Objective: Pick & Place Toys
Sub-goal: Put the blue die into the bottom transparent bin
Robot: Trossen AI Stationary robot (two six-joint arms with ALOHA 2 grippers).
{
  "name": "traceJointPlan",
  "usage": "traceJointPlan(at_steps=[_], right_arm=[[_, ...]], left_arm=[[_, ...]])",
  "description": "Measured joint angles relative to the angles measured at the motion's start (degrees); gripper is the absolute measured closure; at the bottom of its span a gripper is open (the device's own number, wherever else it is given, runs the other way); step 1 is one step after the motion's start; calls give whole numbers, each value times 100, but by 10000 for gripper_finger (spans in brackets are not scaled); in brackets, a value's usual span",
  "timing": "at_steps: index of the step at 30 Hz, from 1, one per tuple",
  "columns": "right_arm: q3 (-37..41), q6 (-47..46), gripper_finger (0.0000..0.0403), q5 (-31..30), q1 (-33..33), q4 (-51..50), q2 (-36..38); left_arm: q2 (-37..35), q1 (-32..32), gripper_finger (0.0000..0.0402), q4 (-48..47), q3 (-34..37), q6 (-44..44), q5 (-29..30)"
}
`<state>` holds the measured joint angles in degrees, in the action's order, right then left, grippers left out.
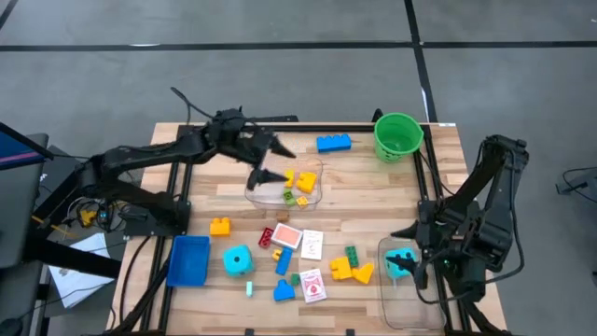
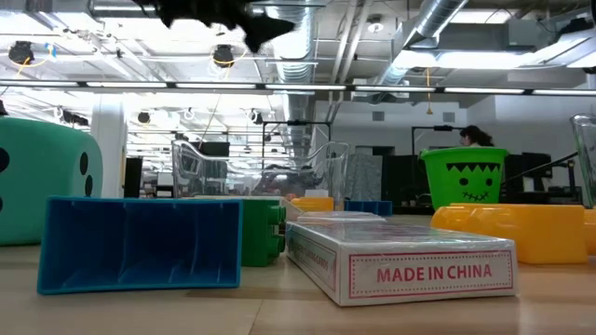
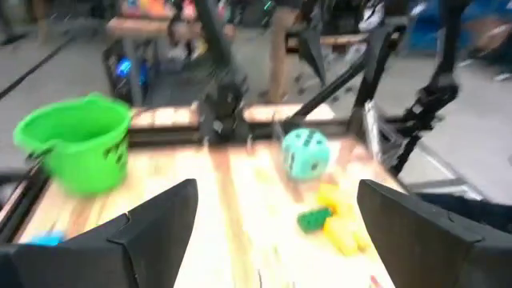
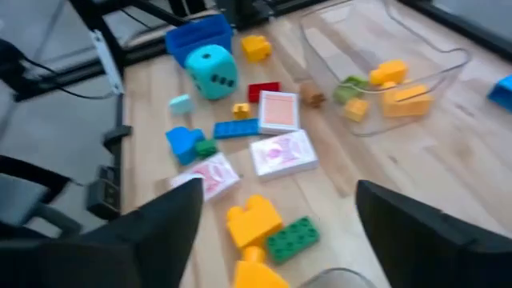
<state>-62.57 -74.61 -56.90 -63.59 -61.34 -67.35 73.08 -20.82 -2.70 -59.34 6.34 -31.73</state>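
a: where is my right gripper (image 1: pixel 417 245)?

b: over the clear tub (image 1: pixel 408 303) at the table's right front corner, well away from the green bucket (image 1: pixel 398 136) at the far edge. its fingers stand wide apart in the right wrist view, nothing between them. a teal die (image 1: pixel 401 263) sits in that tub just under it.

a: and my left gripper (image 1: pixel 271 159)?

b: above the far rim of the second clear tub (image 1: pixel 284 184), which lies left of the bucket toward the table's middle. its fingers are spread too, empty. that tub holds yellow bricks (image 1: pixel 303 179) and a small green piece (image 1: pixel 288 197).

a: the toys outside the tubs?

b: a blue brick (image 1: pixel 333 143) lies just left of the bucket. the rest lie nearer the front than the bucket and to its left: the other teal die (image 1: pixel 238 260), three picture cards (image 1: pixel 311 245), a red brick (image 1: pixel 268 236), an orange brick (image 1: pixel 220 226), blue bricks (image 1: pixel 284 277), and a yellow-and-green cluster (image 1: pixel 352 265) near the right tub. the blue tray (image 1: pixel 188 260) lies beside the loose die, on its side away from the bucket.
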Motion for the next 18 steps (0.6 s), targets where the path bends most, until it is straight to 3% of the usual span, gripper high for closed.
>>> traceJointPlan(at_steps=[7,11,18], right_arm=[[4,97,8,-17,212,-597,208],[4,514,11,-109,385,-581,339],[4,929,8,-387,533,-408,457]], left_arm=[[-1203,969,35,-2205,-2,-295,1914],[-1616,1985,6,-2751,-2,-879,3026],[-1675,3901,7,-3889,6,-2836,4569]])
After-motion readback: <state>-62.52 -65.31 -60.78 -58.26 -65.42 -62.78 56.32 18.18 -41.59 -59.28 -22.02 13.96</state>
